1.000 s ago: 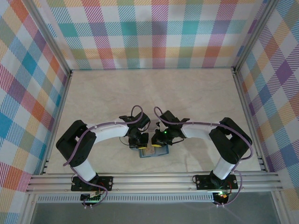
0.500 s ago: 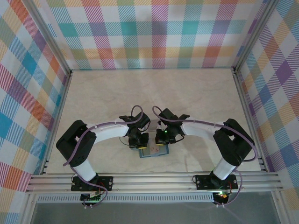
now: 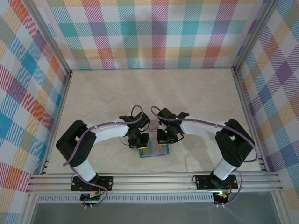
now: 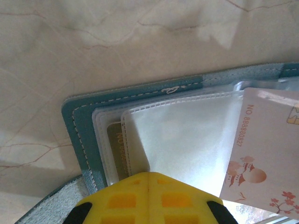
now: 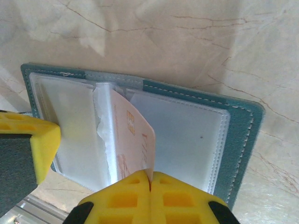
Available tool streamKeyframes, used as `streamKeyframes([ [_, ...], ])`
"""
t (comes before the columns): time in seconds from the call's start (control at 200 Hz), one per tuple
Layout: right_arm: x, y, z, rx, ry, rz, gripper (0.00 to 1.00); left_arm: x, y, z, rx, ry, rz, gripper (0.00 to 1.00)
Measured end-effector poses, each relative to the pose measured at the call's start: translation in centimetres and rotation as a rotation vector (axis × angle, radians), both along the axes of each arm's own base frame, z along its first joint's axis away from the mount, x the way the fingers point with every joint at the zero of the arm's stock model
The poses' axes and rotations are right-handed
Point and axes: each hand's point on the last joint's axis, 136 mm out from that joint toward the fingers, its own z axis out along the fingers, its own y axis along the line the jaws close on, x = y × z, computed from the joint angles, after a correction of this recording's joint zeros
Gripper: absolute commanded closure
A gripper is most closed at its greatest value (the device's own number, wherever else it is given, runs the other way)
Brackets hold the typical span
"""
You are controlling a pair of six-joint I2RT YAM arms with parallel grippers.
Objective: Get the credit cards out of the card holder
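The teal card holder point(image 3: 143, 155) lies open on the table at the near edge, between both arms. Its clear sleeves point(image 4: 187, 135) face up inside the teal cover point(image 4: 78, 128). My right gripper point(image 5: 150, 176) is shut on the lower edge of a whitish-pink credit card point(image 5: 135, 140), which stands tilted up out of the middle sleeve, over the holder point(image 5: 244, 135). That card point(image 4: 268, 154) also shows at the right of the left wrist view. My left gripper point(image 4: 148, 175) is shut, its tips resting on the left sleeves. A gold credit card point(image 4: 117, 149) sits in a sleeve beside them.
The marble-patterned table point(image 3: 154, 93) stretches away behind the holder. Checked walls and metal rails point(image 3: 154, 179) enclose it. The left gripper's yellow finger point(image 5: 28, 149) stands close to the holder's left edge in the right wrist view.
The right gripper has finished closing on the pink card and shifted slightly right, and more of the card now shows over the holder. The left arm has stayed still.
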Motion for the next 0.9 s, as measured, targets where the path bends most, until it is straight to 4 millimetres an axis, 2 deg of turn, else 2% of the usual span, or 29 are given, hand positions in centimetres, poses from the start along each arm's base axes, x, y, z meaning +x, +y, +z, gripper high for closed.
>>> streamKeyframes([
  [0.16,0.0,0.0,0.1,-0.002,-0.001,0.004,0.86,0.0,0.0,0.0,0.000,0.000,0.000,1.00],
  [0.245,-0.1,0.2,0.0,0.009,0.003,-0.001,0.84,0.0,0.0,0.0,0.000,0.000,0.000,1.00],
  [0.525,-0.9,0.5,-0.8,0.067,0.057,-0.042,0.84,0.0,0.0,0.0,0.000,0.000,0.000,1.00],
  [0.9,-0.9,1.8,0.5,0.157,0.067,-0.060,0.92,0.0,0.0,0.0,0.000,-0.001,0.000,1.00],
])
